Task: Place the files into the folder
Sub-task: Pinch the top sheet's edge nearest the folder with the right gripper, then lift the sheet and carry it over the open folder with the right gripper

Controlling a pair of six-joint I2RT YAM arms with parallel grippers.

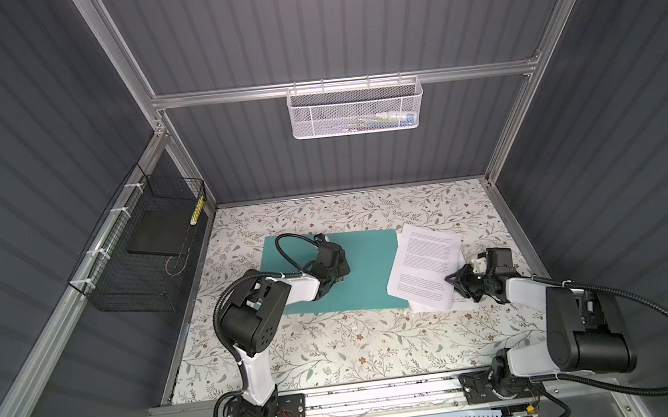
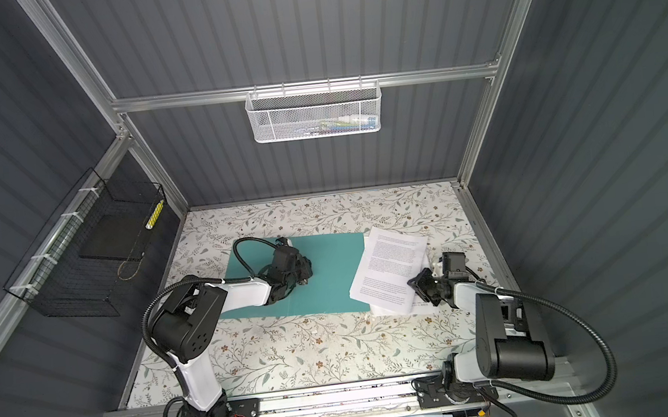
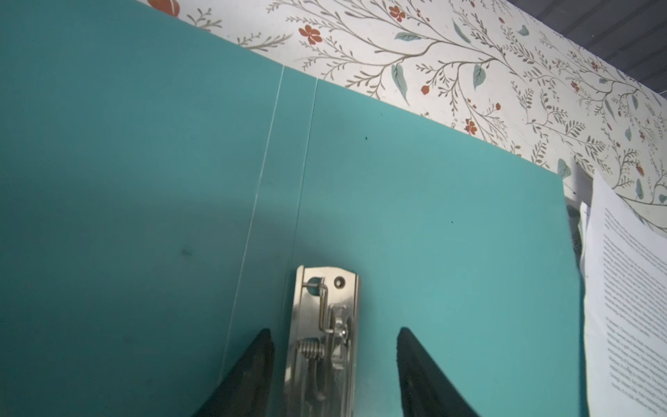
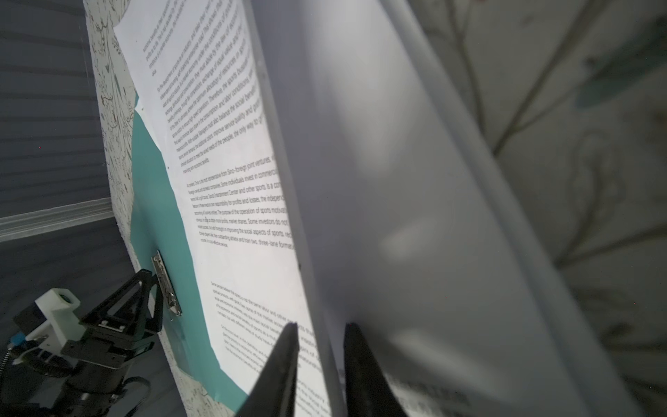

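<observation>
At right in a top view, the thin white printed files (image 1: 425,259) are flanked at one edge by the tapered black right gripper (image 1: 454,283). Left of them the flat teal folder (image 1: 371,264) is laid open, its shiny metal clip (image 3: 325,307) straddled by the parted left gripper (image 3: 334,330).

The teal folder (image 1: 371,268) is laid open and flat, metal clip (image 3: 325,325) exposed — the printed white files (image 1: 423,265) are stacked askew over its right edge.

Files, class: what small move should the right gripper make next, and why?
Probably close the right gripper fully on the files: its jaws flank a raised sheet edge with a gap showing, and the folder lies open alongside.
</observation>
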